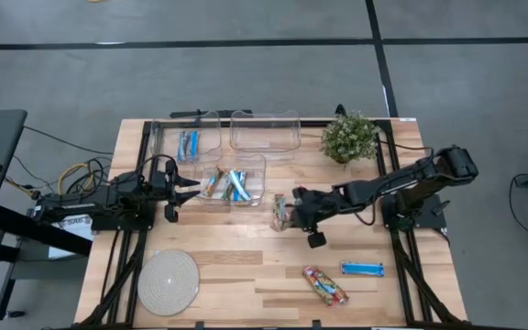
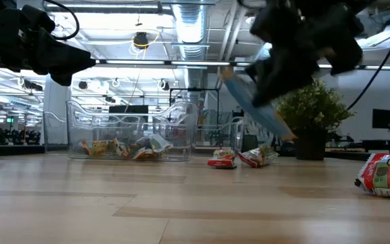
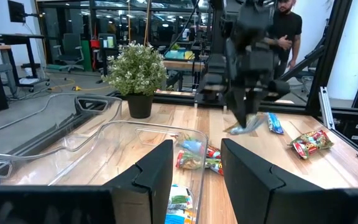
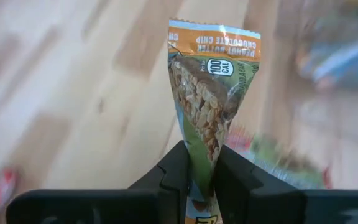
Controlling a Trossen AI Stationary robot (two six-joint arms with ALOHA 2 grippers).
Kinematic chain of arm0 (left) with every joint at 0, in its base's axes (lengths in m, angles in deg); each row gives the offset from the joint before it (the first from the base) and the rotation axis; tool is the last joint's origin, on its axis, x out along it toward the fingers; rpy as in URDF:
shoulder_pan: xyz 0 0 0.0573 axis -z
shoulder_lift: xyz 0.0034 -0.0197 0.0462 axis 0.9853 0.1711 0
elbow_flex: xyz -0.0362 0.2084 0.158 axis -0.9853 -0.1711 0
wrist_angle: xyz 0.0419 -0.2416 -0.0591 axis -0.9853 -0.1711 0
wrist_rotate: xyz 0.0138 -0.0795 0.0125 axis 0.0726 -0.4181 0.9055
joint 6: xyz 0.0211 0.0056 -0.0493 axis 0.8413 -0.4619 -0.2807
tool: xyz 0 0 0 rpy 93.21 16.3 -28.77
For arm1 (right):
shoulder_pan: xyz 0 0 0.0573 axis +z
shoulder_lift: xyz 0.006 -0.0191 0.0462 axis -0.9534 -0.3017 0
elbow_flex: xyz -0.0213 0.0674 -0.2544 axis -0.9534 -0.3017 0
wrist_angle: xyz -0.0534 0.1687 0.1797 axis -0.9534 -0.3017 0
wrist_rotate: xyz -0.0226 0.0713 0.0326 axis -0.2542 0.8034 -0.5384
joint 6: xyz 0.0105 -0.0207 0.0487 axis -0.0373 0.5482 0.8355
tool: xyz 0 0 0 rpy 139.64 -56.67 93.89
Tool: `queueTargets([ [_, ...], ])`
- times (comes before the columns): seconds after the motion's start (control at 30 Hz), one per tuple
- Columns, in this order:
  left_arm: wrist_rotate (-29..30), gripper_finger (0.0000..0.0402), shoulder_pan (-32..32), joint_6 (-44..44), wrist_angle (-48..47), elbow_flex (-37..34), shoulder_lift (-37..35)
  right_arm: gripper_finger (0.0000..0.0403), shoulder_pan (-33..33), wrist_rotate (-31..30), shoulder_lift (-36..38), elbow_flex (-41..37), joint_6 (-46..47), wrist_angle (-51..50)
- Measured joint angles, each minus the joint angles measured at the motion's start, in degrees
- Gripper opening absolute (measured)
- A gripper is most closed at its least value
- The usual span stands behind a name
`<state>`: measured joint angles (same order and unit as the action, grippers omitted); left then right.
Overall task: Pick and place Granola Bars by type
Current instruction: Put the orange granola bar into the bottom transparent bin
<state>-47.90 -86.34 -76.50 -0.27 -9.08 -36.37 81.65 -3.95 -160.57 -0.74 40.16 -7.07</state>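
Granola bars in front clear bin, blue ones behind.

Bare tabletop lies open — bins and plant crowd the back.

The right arm reaches from its base near the potted plant across the table, its wrist on the side of the plant nearer the table's middle; the right gripper hangs above the wood with its two fingers pinched tight on a granola bar that stands up between them. The left arm lies low on the far side of the table from the plant, and the left gripper points toward the plant with its fingers spread apart, empty
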Motion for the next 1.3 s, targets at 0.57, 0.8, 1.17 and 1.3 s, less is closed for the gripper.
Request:
queueTargets([
  [0.57, 0.0, 0.0128, 0.0, 0.0, 0.0, 0.0, 0.0, 0.0054, -3.1, -0.7, 5.9, 0.1, 7.7, 27.2],
  [0.8, 0.0, 0.0128, 0.0, 0.0, 0.0, 0.0, 0.0, 0.0054, -2.9, -2.4, 8.2, 1.0, 7.7, 29.6],
  [1.17, 0.0, 0.0128, 0.0, 0.0, 0.0, 0.0, 0.0, 0.0054, -3.3, -3.8, 8.2, 1.2, 7.2, 29.8],
  [1.3, 0.0, 0.0128, 0.0, 0.0, 0.0, 0.0, 0.0, 0.0054, -3.6, -6.4, 8.2, 1.2, 7.2, 30.8],
])
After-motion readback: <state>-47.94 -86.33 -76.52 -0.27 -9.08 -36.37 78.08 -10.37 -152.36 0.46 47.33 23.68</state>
